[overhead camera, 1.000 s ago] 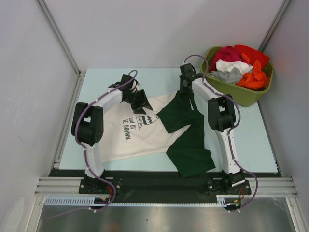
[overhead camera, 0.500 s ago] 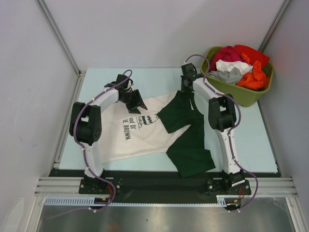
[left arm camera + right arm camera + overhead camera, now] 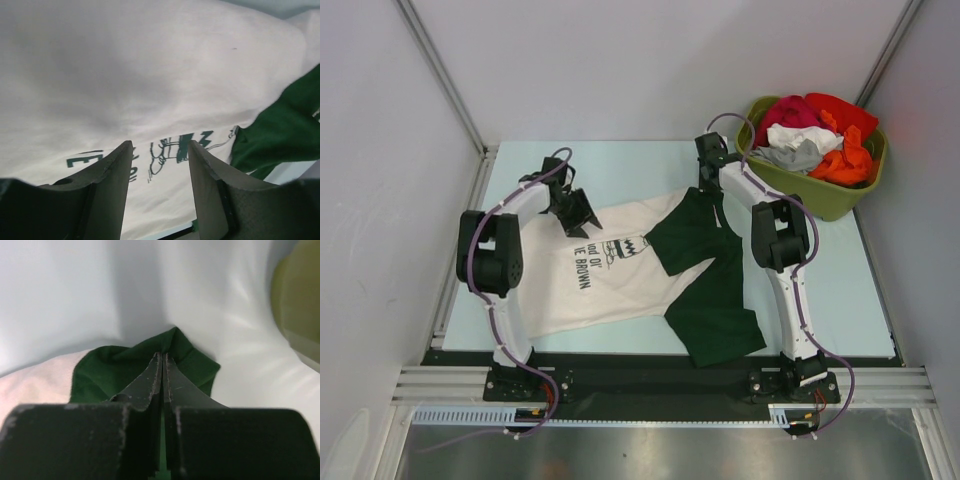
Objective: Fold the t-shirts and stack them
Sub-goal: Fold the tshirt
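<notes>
Pale blue desk point(image 3: 620, 165) inside plain white walls. At left, left end effector point(image 3: 160, 147), fingers apart, just above the far left part of the cream-white t-shirt point(image 3: 620, 290). Shirt spread flat, black lettering up, long axis slanting from near left to far right. At its right side, its dark green sleeves and shoulder part, stretched from far to near. Right end effector point(image 3: 162, 357) pinched together on the green part's far edge. Far right, olive-green tub point(image 3: 835, 200) heaped with red, orange and white clothes.

Overhead view bright, evenly lit, soft shadows – wrist views dimmer, near claw fingers point(image 3: 112, 185) blurred, cloth soft-focus.
</notes>
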Available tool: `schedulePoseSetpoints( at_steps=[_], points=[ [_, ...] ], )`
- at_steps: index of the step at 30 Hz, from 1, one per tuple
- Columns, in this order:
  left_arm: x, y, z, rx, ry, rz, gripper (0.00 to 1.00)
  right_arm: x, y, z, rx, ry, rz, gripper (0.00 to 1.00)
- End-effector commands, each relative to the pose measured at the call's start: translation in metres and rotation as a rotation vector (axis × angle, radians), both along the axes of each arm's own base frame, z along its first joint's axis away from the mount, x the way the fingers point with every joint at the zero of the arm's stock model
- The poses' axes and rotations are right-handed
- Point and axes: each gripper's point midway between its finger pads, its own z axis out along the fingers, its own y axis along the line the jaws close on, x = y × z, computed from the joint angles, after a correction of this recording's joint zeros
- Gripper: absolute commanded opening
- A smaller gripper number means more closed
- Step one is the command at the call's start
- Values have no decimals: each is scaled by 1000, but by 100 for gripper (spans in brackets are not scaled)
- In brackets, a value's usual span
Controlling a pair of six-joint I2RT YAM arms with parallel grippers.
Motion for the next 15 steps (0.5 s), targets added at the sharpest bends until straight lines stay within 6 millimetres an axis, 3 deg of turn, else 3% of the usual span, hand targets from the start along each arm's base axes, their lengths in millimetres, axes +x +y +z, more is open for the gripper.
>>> schedulePoseSetpoints(
  at_steps=[1,8,15],
  points=[
    [-9,23,-24,72,61,27,54,2,-20,31,-71,-52,-64,0],
    [-10,30,-35,79,89,36,54,7,-44,36,-150,-73,-103,0],
    [-8,31,-36,88,80,18,54,27,-43,37,-194,-123,-52,0]
  ],
)
